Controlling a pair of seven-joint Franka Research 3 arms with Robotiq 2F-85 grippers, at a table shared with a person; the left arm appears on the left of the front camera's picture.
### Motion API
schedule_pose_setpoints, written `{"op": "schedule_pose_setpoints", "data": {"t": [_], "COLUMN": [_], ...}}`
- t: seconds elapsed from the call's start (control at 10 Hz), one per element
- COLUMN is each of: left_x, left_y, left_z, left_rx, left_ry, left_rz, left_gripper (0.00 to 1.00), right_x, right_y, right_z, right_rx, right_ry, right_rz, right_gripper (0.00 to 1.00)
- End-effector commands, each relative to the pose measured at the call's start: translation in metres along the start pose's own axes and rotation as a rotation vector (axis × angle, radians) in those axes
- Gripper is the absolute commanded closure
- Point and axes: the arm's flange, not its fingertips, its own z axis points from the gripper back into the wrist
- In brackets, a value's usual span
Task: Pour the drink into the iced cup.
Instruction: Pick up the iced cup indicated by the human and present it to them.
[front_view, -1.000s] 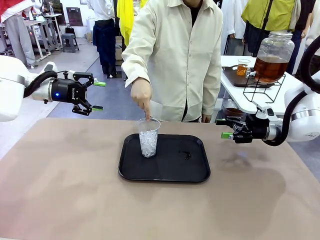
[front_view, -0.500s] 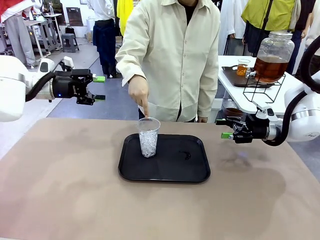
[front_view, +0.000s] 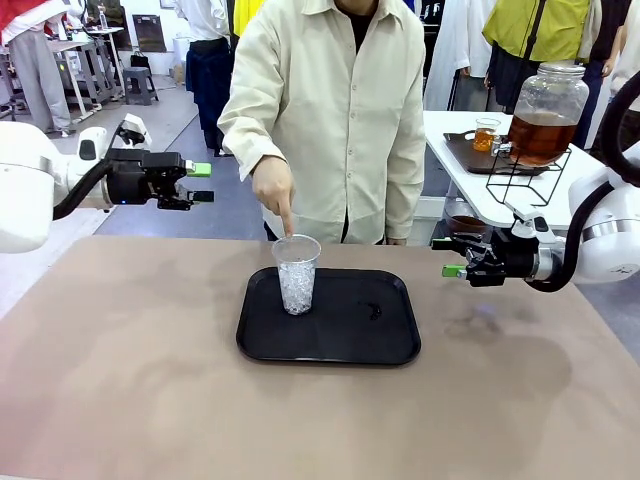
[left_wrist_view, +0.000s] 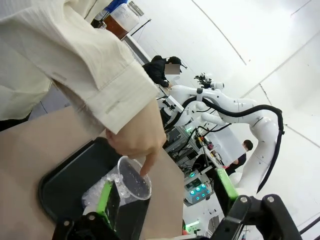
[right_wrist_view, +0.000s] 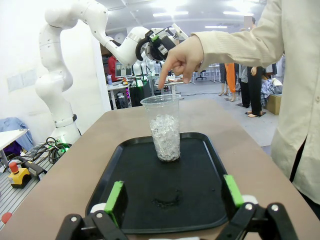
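Person's hand is pointing one finger at the iced cup, gripping nothing; left gripper and right gripper are hovering, spread wide, empty.

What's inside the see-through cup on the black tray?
The clear cup holds ice pieces in its lower part; no liquid shows among them. A person's hand points a finger at its rim. The ice hides the cup's bottom.

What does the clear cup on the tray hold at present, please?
Ice only, nothing poured in yet: the cup stands upright on the tray, its contents clear, colourless.
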Motion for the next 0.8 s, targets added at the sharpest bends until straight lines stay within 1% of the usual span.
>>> {"op": "schedule_pose_setpoints", "data": {"t": [0.0,0.1,0.2,0.4,0.6,0.7], "left_x": [0.005,0.000,-0.003,-0.016,-0.034,-0.042], "left_y": [-0.004,0.000,0.007,0.022,0.031,0.034], "left_z": [0.001,0.000,-0.003,-0.005,-0.008,-0.010], "left_rx": [0.005,0.000,-0.020,-0.057,-0.105,-0.115], "left_ry": [-0.003,0.000,-0.035,-0.056,-0.017,-0.017], "left_rz": [0.025,0.000,-0.175,-0.435,-0.660,-0.724], "left_gripper": [0.00,0.00,0.00,0.00,0.00,0.00], "right_x": [0.002,0.002,0.002,0.002,0.002,0.002], "right_y": [0.000,0.000,0.000,0.000,0.000,0.000], "right_z": [-0.002,-0.002,-0.002,-0.002,-0.002,-0.002], "right_rx": [0.003,0.003,0.003,0.003,0.003,0.003], "right_ry": [0.000,0.000,0.000,0.000,0.000,0.000], "right_rz": [0.002,0.002,0.002,0.002,0.002,0.002], "right_gripper": [0.00,0.00,0.00,0.00,0.00,0.00]}}
